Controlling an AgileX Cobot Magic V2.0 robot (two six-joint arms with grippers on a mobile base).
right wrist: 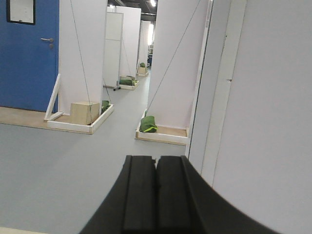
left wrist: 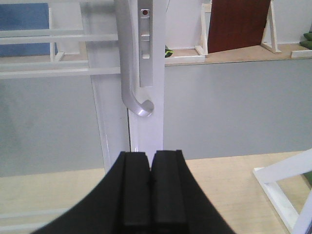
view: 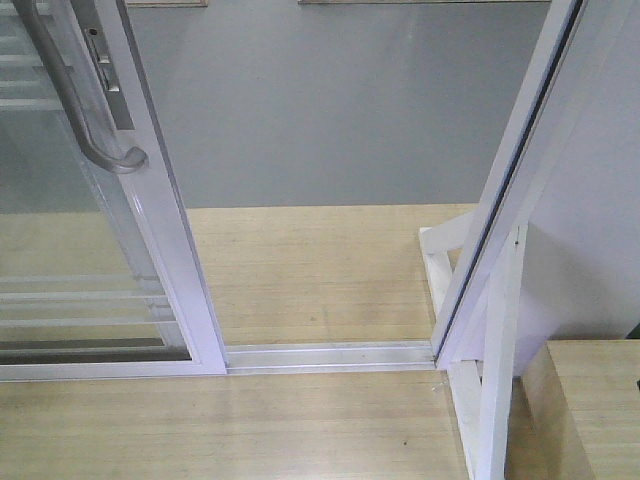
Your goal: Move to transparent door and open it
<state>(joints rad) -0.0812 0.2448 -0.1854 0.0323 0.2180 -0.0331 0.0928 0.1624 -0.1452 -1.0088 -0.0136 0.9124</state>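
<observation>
Front view: light wood floor (view: 300, 270), grey floor beyond; transparent door (view: 150, 230) stands left, doorway open.
Left wrist: left gripper (left wrist: 150, 168), jaws together, below door's grey handle (left wrist: 127, 63).
Right wrist: right gripper (right wrist: 156, 170), jaws together; white partitions, blue door (right wrist: 29, 53).

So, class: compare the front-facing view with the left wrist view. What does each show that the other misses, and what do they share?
Only the front-facing view shows the floor track running across the open gap to the white jamb, and a wooden box at the lower right.

Only the left wrist view shows the left gripper, pads pressed together, and a dark red panel leaning on a raised ledge.

Both show the transparent door and its curved grey handle, which nothing grips, plus wooden floor meeting grey floor.
</observation>
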